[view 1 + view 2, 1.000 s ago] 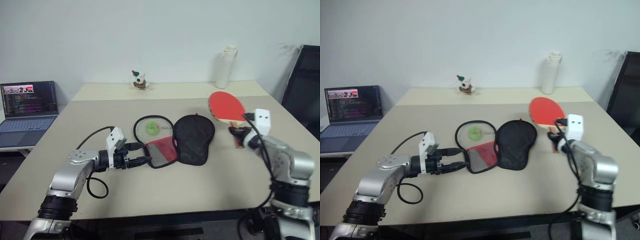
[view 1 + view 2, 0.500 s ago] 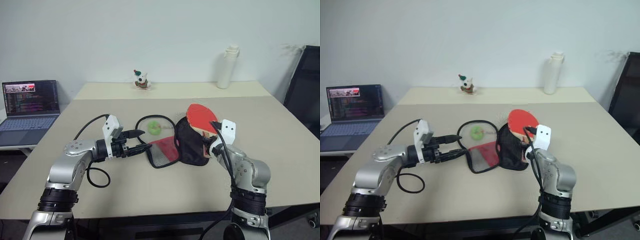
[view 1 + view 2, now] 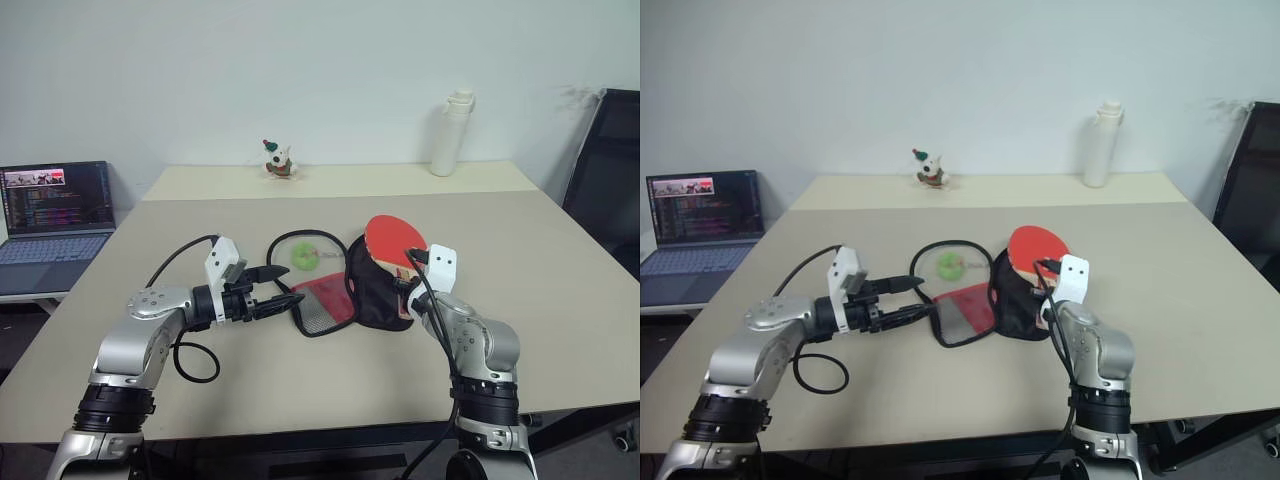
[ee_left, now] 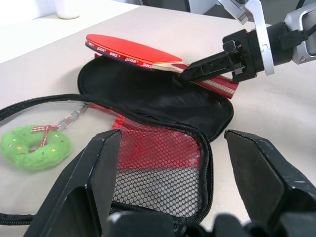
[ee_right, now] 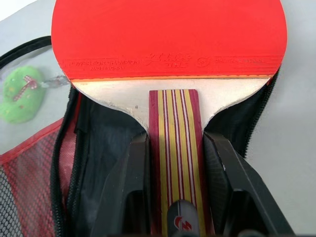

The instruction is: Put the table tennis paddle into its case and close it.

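Silver arms, black joints and looping cables; white wrist camera blocks; black two-fingered left tool (image 3: 278, 285).

The lower end of the paddle (image 5: 170, 49) handle sticks out past the right gripper (image 5: 175, 163) jaws. Under the paddle's blade, part of the case (image 4: 148, 98) lining is covered. The case's zipper loop runs off the picture edge beside the left gripper (image 4: 173, 182) jaws.

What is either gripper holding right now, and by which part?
The right gripper holds the table tennis paddle by its striped wooden handle, over the open case. The left gripper is open and holds nothing.
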Robot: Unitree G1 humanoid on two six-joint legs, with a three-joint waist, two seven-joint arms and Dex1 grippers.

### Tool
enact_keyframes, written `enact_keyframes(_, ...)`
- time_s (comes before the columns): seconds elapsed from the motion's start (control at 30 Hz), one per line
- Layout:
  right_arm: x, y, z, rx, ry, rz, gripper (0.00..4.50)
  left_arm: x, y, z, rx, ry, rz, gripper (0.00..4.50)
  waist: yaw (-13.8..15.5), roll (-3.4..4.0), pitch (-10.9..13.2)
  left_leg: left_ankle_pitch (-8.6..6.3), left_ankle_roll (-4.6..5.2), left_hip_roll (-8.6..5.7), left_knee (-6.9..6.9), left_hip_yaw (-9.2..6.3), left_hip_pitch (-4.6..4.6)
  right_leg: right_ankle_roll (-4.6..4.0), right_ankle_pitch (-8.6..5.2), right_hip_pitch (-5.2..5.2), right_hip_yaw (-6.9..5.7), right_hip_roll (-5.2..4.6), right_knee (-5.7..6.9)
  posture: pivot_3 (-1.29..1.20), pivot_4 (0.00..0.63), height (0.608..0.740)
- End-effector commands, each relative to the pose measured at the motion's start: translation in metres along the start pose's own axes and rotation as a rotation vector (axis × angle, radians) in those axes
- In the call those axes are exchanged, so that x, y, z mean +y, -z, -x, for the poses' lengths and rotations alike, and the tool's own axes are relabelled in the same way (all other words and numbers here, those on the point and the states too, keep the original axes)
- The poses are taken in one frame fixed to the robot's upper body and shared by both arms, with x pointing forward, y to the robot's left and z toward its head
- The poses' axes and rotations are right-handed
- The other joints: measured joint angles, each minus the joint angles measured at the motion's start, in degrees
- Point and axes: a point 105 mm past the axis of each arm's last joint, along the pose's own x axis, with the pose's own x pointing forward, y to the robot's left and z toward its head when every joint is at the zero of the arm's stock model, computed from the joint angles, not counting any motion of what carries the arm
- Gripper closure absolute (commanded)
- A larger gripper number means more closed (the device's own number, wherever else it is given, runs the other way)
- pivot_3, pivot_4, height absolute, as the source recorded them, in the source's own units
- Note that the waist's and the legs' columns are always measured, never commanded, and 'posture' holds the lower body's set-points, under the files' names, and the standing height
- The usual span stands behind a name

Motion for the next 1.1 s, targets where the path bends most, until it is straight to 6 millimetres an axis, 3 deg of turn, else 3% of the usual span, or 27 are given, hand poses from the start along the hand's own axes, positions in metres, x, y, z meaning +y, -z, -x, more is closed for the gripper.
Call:
enact_keyframes(0.03, 0.025, -0.010, 0.003, -0.054, -0.075, -0.020, 3.42, -0.002, -0.012, 0.002, -0.026, 0.002, -0.048, 0.86, 0.00, 0.00, 0.00, 0.00, 0.00, 0.00, 0.00, 0.00, 0.00, 0.00, 0.00, 0.00, 0.00, 0.00, 0.00, 0.00, 0.150, 0.740)
enact_keyframes(0.53, 0.018, 0.011, -0.009, 0.018, -0.033, -0.092, 3.42, -0.003, -0.010, 0.002, -0.016, 0.005, -0.042, 0.86, 0.01, 0.00, 0.00, 0.00, 0.00, 0.00, 0.00, 0.00, -0.01, 0.00, 0.00, -0.01, 0.00, 0.00, 0.00, 0.00, 0.150, 0.740)
enact_keyframes(0.87, 0.022, 0.009, -0.008, 0.001, -0.033, -0.096, 0.04, -0.003, -0.009, 0.003, -0.010, 0.003, -0.047, 0.86, 0.04, -0.01, -0.01, 0.00, 0.00, 0.00, 0.00, 0.00, -0.01, 0.03, -0.02, -0.01, 0.00, -0.01, -0.01, 0.00, 0.150, 0.740)
enact_keyframes(1.1, 0.050, -0.006, 0.008, -0.045, -0.203, -0.133, 0.04, 0.000, -0.005, 0.007, 0.000, -0.018, -0.044, 0.86, 0.06, -0.01, 0.00, 0.00, 0.00, 0.01, 0.00, 0.00, -0.01, 0.05, -0.03, -0.01, 0.00, -0.01, -0.01, 0.00, 0.150, 0.740)
